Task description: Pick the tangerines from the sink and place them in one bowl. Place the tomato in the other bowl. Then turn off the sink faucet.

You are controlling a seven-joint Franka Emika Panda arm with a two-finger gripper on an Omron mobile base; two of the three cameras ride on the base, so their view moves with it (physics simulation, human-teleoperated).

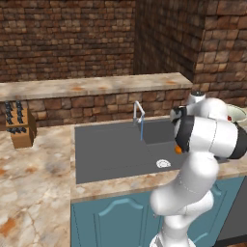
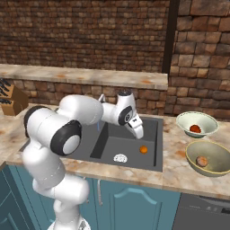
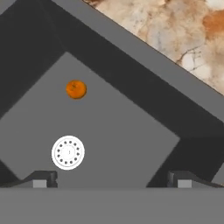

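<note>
gripper (image 3: 109,179) open, tangerine (image 3: 76,89) in sink (image 3: 131,131)

In the left base view the arm (image 1: 202,144) hides most of both bowls; the knife block (image 2: 10,99) is cut off at the right base view's left edge.

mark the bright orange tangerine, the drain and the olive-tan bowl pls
bright orange tangerine (image 3: 76,89): hand view, middle of the fruit on the sink floor.
drain (image 3: 68,152): hand view, centre of the white disc.
olive-tan bowl (image 2: 220,155): right base view, bare inner wall, right of the paler fruit inside.
</note>
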